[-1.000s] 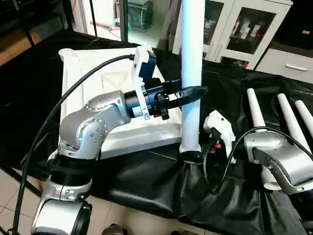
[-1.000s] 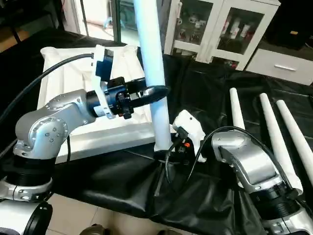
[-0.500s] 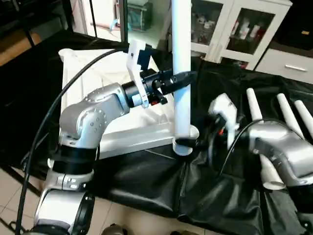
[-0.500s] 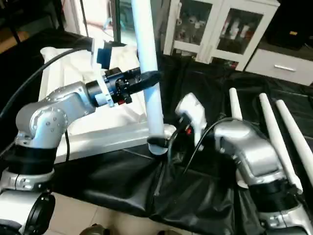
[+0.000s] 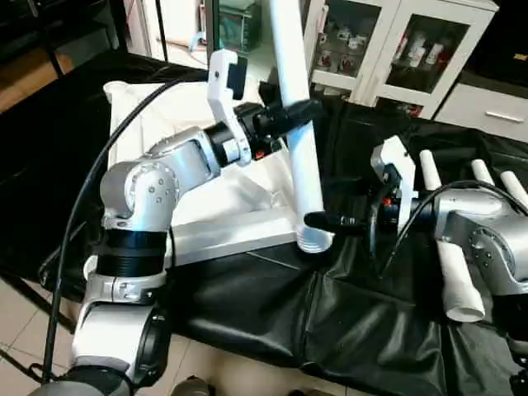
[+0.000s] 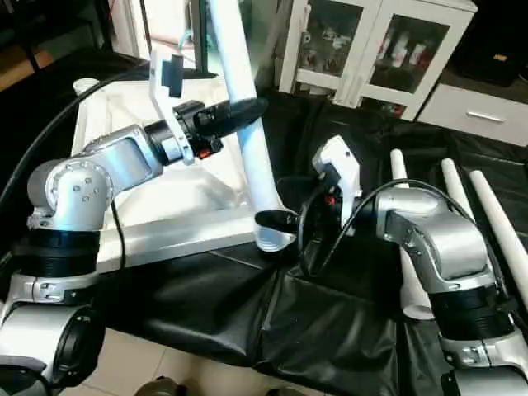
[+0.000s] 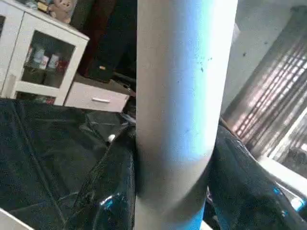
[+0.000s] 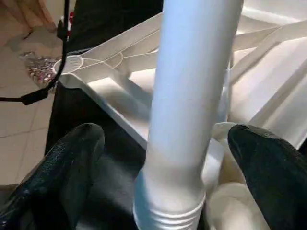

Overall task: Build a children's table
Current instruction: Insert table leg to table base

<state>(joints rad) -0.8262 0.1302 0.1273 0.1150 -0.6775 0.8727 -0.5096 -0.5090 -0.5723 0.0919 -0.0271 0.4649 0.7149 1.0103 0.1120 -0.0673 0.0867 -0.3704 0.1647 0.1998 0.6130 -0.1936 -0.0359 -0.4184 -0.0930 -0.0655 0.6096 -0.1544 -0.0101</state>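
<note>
While the black-sheeted tabletop [image 5: 247, 305] carries the white table top [image 5: 198, 223] underside up, the left hand [image 5: 290, 115] grips 1 tilted leg [image 5: 299, 157], threaded end at the near corner socket [image 6: 272, 239]. Right hand [image 8: 168, 158] wide open around that end, not touching. 3 spare legs [image 6: 462, 214] lie at right.

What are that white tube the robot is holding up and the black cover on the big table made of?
The white tube leg looks like smooth, slightly glossy moulded plastic: even white, soft highlights, and ridged rings at its lower end. The black table cover seems to be thin plastic or vinyl sheeting: it creases, folds over the edge and glints where it wrinkles.
</note>
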